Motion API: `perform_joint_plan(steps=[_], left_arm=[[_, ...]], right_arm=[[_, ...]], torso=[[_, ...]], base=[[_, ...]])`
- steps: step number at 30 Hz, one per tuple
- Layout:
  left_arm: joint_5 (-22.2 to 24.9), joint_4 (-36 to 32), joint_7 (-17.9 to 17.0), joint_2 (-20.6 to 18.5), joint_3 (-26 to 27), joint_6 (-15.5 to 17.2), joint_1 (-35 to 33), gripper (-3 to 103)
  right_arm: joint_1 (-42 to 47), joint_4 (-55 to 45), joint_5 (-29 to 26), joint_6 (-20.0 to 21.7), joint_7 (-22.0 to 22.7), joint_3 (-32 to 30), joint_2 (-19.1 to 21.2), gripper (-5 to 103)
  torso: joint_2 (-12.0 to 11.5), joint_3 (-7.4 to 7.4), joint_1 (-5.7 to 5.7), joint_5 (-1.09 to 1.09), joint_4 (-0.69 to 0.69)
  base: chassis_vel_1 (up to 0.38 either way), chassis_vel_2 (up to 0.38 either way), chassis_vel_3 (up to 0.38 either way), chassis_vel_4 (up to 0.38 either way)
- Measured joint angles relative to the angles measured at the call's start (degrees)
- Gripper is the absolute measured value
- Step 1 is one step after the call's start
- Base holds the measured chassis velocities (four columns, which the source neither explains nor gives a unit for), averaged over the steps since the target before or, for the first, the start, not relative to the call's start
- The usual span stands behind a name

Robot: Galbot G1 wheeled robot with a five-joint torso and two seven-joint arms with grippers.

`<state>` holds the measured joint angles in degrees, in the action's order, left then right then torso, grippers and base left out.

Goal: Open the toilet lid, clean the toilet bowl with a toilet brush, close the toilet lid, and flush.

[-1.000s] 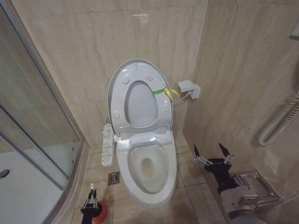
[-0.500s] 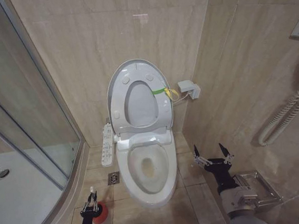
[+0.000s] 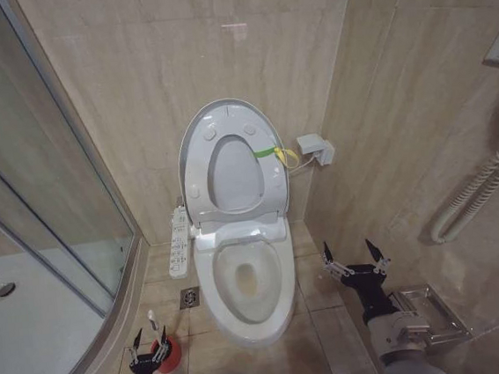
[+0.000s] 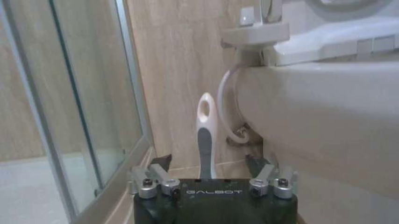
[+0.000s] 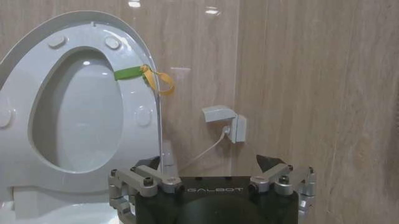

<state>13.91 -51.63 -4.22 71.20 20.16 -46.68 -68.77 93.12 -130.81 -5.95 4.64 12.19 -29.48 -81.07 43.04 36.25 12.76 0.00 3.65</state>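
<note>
The left gripper is seen at the lower left of the head view, low over the floor tiles, with its jaws spread apart. The brush stands upright between the two fingers; no finger is seen to touch the handle. In the left wrist view the left gripper is shown with its fingers wide on either side of the brush, whose white handle with a grey grip and an eyelet at its tip rises at the centre of the frame. The red holder is placed just beside the left gripper, toward the bowl.

The right gripper is held at the lower right of the head view, right of the bowl and apart from it, with its jaws spread wide and nothing between them. In the right wrist view the right gripper is pointed at the wall between the lid and a wall socket.

The lid is raised upright against the back wall, at the centre of the head view, with a green-yellow band on its right edge. The seat ring is raised with it. The bowl lies open directly below.

A white button panel lies along the left side of the bowl, and a floor drain is set below it. A glass shower screen occupies the left side of the frame.
</note>
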Motion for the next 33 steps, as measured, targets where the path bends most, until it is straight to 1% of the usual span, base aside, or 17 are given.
perform_joint_plan(steps=[5,6,11,12,13,16,17,19,20,21,22,25,26,28,29,30,33], left_arm=[[-1.93,-7.42,-1.75,-0.26,2.82,0.28,-3.97,77],[-2.77,-9.12,-2.55,-0.46,3.69,0.43,-4.7,102],[-3.55,-15.93,-5.35,-1.35,6.2,2.05,-7.57,102],[-3.64,-18.18,-5.6,-1.44,6.91,2.31,-8.62,98],[-3.64,-18.18,-5.6,-1.44,6.91,2.31,-8.62,98],[-3.83,-24.48,-6.11,-1.48,8.61,3.79,-11.49,98],[-3.83,-24.48,-6.11,-1.48,8.61,3.79,-11.49,98],[-3.9,-28.17,-6.42,-1.49,9.32,4.82,-13.21,98],[-3.91,-31.02,-6.59,-1.53,9.97,5.62,-14.48,94],[-3.9,-33.73,-6.77,-1.55,10.54,6.37,-15.72,94],[-3.9,-33.73,-6.77,-1.55,10.54,6.37,-15.72,94],[-3.76,-40.17,-7.19,-1.46,12.09,8.5,-18.56,94],[-3.76,-40.17,-7.19,-1.46,12.09,8.5,-18.56,94],[-3.54,-45.8,-7.19,-1.34,13.11,10.17,-21.32,94],[-3.26,-47.9,-7.12,-1.31,13.36,10.64,-22.31,90],[-3.26,-47.9,-7.12,-1.31,13.36,10.64,-22.31,90],[-2.01,-54.04,-7.0,-1.16,14.16,12.55,-24.58,90]], right_arm=[[0.0,0.0,0.0,0.0,0.0,0.0,0.0,100],[0.0,0.0,0.0,0.0,0.0,0.0,0.0,100],[0.0,0.0,0.0,0.0,0.0,0.0,0.0,100],[0.0,0.0,0.0,0.0,0.0,0.0,0.0,100],[0.0,0.0,0.0,0.0,0.0,0.0,0.0,100],[0.0,0.0,0.0,0.0,0.0,0.0,0.0,100],[0.0,0.0,0.0,0.0,0.0,0.0,0.0,100],[0.0,0.0,0.0,0.0,0.0,0.0,0.0,100],[0.0,0.0,0.0,0.0,0.0,0.0,0.0,100],[0.01,0.0,0.0,0.0,0.0,0.0,0.0,100],[0.01,0.0,0.0,0.0,0.0,0.0,0.0,100],[0.0,0.0,0.0,0.0,0.0,0.0,0.0,100],[0.0,0.0,0.0,0.0,0.0,0.0,0.0,100],[0.0,0.0,0.0,0.0,0.0,0.0,0.0,100],[0.0,0.0,0.0,0.0,0.0,0.0,0.0,100],[0.0,0.0,0.0,0.0,0.0,0.0,0.0,100],[0.0,0.0,0.0,0.0,0.0,0.0,0.0,100]], torso=[[0.0,0.0,0.0,0.0,0.0],[0.0,0.0,0.0,0.0,0.0],[0.0,0.0,0.0,0.0,0.0],[0.0,0.0,0.0,0.0,0.0],[0.0,0.0,0.0,0.0,0.0],[0.0,0.0,0.0,0.0,0.0],[0.0,0.0,0.0,0.0,0.0],[0.0,0.0,0.0,-0.01,0.0],[0.0,0.0,0.0,0.0,0.0],[0.0,0.0,0.0,0.01,-0.01],[0.0,0.0,0.0,0.01,-0.01],[0.0,0.0,0.0,0.01,0.0],[0.0,0.0,0.0,0.01,0.0],[0.0,0.0,0.0,0.01,0.0],[0.0,0.0,0.0,0.01,-0.01],[0.0,0.0,0.0,0.01,-0.01],[0.0,0.0,0.0,0.01,-0.01]], base=[[0.0,0.0,0.0,0.0],[0.0,0.0,0.0,0.0],[0.0,0.0,0.0,0.0],[0.0,0.0,0.0,0.0],[0.0,0.0,0.0,0.0],[0.0,0.0,0.0,0.0],[0.0,0.0,0.0,0.0],[0.0,0.0,0.0,0.0],[0.0,0.0,0.0,0.0],[0.0,0.0,0.0,0.0],[0.0,0.0,0.0,0.0],[0.0,0.0,0.0,0.0],[0.0,0.0,0.0,0.0],[0.0,0.0,0.0,0.0],[0.0,0.0,0.0,0.0],[0.0,0.0,0.0,0.0],[0.0,0.0,0.0,0.0]])
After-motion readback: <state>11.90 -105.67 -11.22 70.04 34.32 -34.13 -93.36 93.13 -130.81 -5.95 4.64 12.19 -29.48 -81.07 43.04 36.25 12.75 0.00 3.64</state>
